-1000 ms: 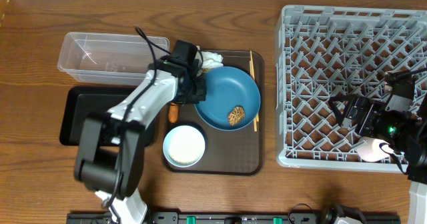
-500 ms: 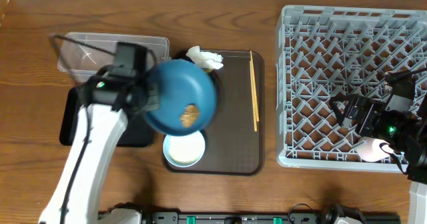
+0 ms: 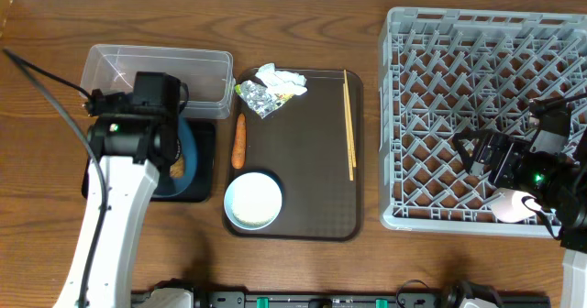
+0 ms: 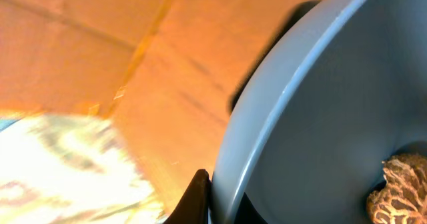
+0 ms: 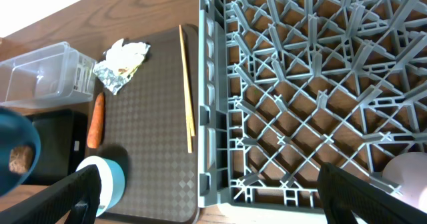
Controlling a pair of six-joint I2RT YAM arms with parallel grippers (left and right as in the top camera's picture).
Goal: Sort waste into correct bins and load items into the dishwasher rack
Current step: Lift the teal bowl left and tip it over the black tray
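My left gripper (image 3: 167, 141) is shut on the rim of the large blue plate (image 3: 190, 154), which it holds tilted steeply on edge over the black tray (image 3: 207, 175). In the left wrist view the finger (image 4: 215, 201) pinches the plate rim (image 4: 280, 117), and the brown food lump (image 4: 400, 187) lies in the plate. The carrot (image 3: 239, 141), foil wrapper (image 3: 256, 98), white paper (image 3: 281, 79), chopsticks (image 3: 348, 125) and white bowl (image 3: 254, 201) lie on the brown serving tray (image 3: 312, 189). My right gripper (image 3: 500, 161) is open and empty over the rack's (image 3: 477, 88) front right.
The clear tub (image 3: 156, 70) stands behind the black tray, beside my left arm. A pale pinkish cup (image 5: 410, 174) sits in the rack's near right corner under my right arm. In the right wrist view the open fingers (image 5: 223, 204) hover above the rack's front edge.
My left arm has lifted the blue plate off the brown tray and carried it left over the black tray, tilting it on edge. The carrot and foil now show. The right arm has not moved.
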